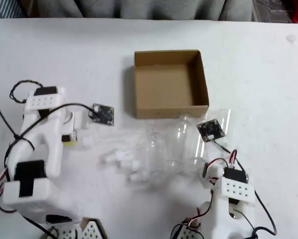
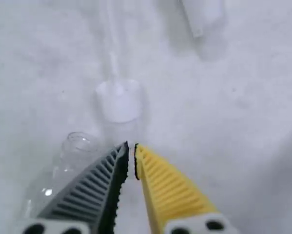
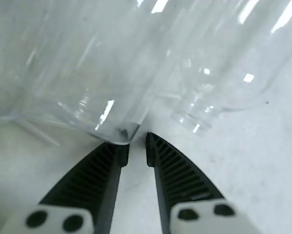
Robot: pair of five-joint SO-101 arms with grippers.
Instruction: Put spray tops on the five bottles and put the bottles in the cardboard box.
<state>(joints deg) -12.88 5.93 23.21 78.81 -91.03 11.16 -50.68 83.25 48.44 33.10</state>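
Bottles (image 1: pixel 161 149) lie in a heap on worktop (image 1: pixel 248 50) near box (image 1: pixel 205 84) (nothing in it yet). Left gripper (image 2: pixel 131 157) is pressed together, empty, just short of a top (image 2: pixel 117 100). Right gripper (image 3: pixel 136 146) is slightly spread at the Bottles, prob. to grasp one.

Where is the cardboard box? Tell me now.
In the high view, the cardboard box sits open mid-table, toward the far edge, just beyond the clear bottles.

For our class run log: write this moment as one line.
cardboard box: empty | bottles: lying on table | left gripper: shut, near spray top | right gripper: slightly open, near bottles
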